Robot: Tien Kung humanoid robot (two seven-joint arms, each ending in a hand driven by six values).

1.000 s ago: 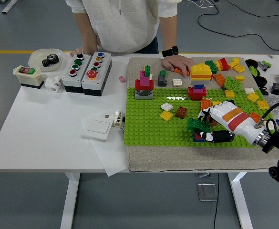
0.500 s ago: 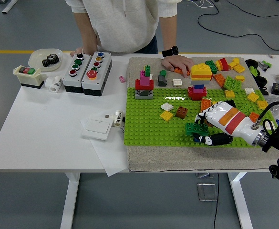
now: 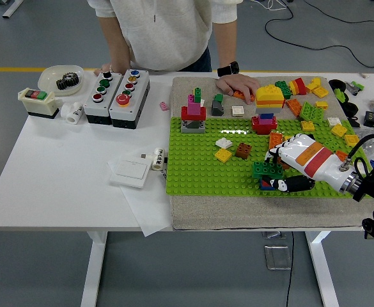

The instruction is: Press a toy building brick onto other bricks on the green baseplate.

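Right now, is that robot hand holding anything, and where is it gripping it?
Yes. The right hand holds a dark green brick by its right end, fingers curled over it, low over the green baseplate.

My right hand (image 3: pixel 288 167) is white with an orange and red band and black fingertips, and it holds a dark green brick (image 3: pixel 250 169). The baseplate (image 3: pixel 199 167) is bright green on a beige mat (image 3: pixel 193 211). On its left stands a stack (image 3: pixel 194 114) of grey, red, pink and green; farther right, a yellow block (image 3: pixel 270 96). The table (image 3: pixel 65 173) is white.
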